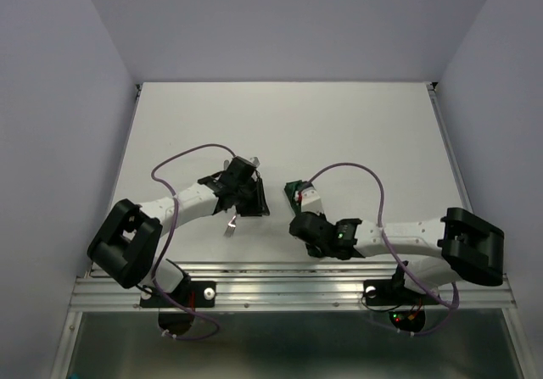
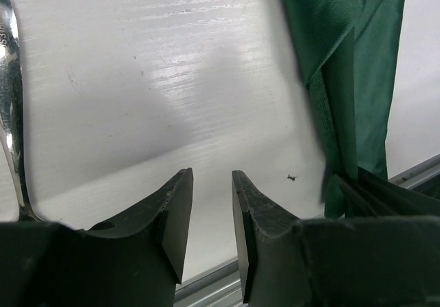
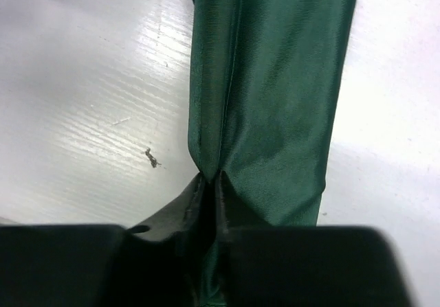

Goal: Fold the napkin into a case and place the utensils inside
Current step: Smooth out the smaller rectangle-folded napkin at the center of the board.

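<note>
The white desk (image 1: 339,133) stands between pale lilac walls (image 1: 51,99). The right pincer (image 3: 210,181) clenches a fold of the green napkin (image 3: 275,80); the left pincer (image 2: 212,183) is released, empty.

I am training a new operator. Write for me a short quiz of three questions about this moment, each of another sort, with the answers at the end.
1. True or false: the right pincer is shut on the napkin.
2. What is between the jaws of the left pincer? A) a fork B) nothing C) the green cloth
3. Fill in: in the left wrist view, a silver utensil shows at the ____ edge of the picture.
Key: 1 true; 2 B; 3 left.
</note>
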Robot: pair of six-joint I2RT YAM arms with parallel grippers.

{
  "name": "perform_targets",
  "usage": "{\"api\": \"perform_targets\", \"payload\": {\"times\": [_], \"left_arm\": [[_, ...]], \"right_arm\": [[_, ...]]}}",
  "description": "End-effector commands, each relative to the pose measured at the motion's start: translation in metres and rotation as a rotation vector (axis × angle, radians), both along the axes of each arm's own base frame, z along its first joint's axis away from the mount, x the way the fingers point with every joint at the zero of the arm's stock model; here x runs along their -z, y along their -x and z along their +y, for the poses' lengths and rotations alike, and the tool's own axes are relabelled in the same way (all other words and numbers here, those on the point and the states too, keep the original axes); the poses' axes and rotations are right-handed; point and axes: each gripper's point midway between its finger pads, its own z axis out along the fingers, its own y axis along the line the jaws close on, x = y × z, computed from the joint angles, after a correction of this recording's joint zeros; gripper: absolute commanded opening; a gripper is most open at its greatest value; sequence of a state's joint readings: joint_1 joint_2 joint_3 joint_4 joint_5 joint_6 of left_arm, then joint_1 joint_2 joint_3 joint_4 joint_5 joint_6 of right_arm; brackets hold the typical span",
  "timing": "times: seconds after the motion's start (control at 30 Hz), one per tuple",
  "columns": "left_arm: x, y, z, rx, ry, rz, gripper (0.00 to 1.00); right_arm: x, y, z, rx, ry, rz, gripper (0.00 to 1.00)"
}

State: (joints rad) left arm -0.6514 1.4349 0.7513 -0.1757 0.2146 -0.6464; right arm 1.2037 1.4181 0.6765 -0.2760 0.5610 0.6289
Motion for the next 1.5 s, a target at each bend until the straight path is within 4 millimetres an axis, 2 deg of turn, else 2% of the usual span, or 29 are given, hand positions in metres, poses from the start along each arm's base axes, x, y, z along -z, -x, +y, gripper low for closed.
{"api": "perform_targets", "payload": {"times": [0.0, 0.03, 0.07, 0.23, 0.37, 0.5, 0.63, 0.67, 0.7, 0.73, 0.8, 0.83, 1.0, 1.1, 1.37, 1.47], "left_arm": [[-0.014, -0.008, -0.003, 0.008, 0.03, -0.062, 0.41], [-0.016, -0.009, -0.004, 0.01, 0.034, -0.065, 0.41], [-0.015, -0.011, -0.006, 0.014, 0.033, -0.064, 0.41], [-0.022, -0.023, -0.019, 0.042, 0.053, -0.077, 0.41], [-0.029, -0.034, -0.023, 0.041, 0.046, -0.1, 0.41], [-0.035, -0.047, -0.029, 0.044, 0.033, -0.13, 0.41], [-0.042, -0.061, -0.04, 0.056, 0.032, -0.153, 0.4], [-0.038, -0.063, -0.041, 0.058, 0.02, -0.149, 0.4], [-0.039, -0.065, -0.044, 0.065, 0.016, -0.153, 0.4], [-0.044, -0.069, -0.05, 0.076, 0.016, -0.17, 0.4], [-0.037, -0.072, -0.054, 0.084, -0.014, -0.16, 0.4], [-0.041, -0.076, -0.059, 0.093, -0.009, -0.172, 0.39], [-0.037, -0.077, -0.071, 0.142, -0.022, -0.172, 0.36], [-0.032, -0.078, -0.075, 0.161, -0.042, -0.169, 0.34], [-0.027, -0.074, -0.083, 0.206, -0.052, -0.162, 0.34], [-0.025, -0.073, -0.088, 0.217, -0.055, -0.159, 0.34]], "right_arm": [[-0.018, -0.006, 0.01, -0.069, -0.066, -0.048, 0.22], [-0.018, -0.005, 0.01, -0.071, -0.071, -0.044, 0.24], [-0.019, -0.004, 0.011, -0.074, -0.078, -0.039, 0.32], [-0.027, -0.005, 0.019, -0.058, -0.125, -0.034, 0.55], [-0.045, -0.018, 0.02, -0.009, -0.188, -0.05, 0.61], [-0.061, -0.043, 0.011, 0.078, -0.313, -0.016, 0.55], [-0.073, -0.079, -0.005, 0.199, -0.443, 0.044, 0.37], [-0.073, -0.085, -0.002, 0.205, -0.457, 0.064, 0.32], [-0.069, -0.087, -0.004, 0.215, -0.458, 0.083, 0.3], [-0.074, -0.091, 0.002, 0.215, -0.489, 0.094, 0.29], [-0.069, -0.097, 0.004, 0.229, -0.49, 0.107, 0.25], [-0.074, -0.101, 0.009, 0.229, -0.505, 0.104, 0.23], [-0.07, -0.12, 0.013, 0.269, -0.519, 0.12, 0.2], [-0.061, -0.126, 0.016, 0.292, -0.516, 0.144, 0.19], [-0.042, -0.131, 0.022, 0.307, -0.52, 0.184, 0.19], [-0.041, -0.132, 0.023, 0.31, -0.526, 0.184, 0.2]]}}
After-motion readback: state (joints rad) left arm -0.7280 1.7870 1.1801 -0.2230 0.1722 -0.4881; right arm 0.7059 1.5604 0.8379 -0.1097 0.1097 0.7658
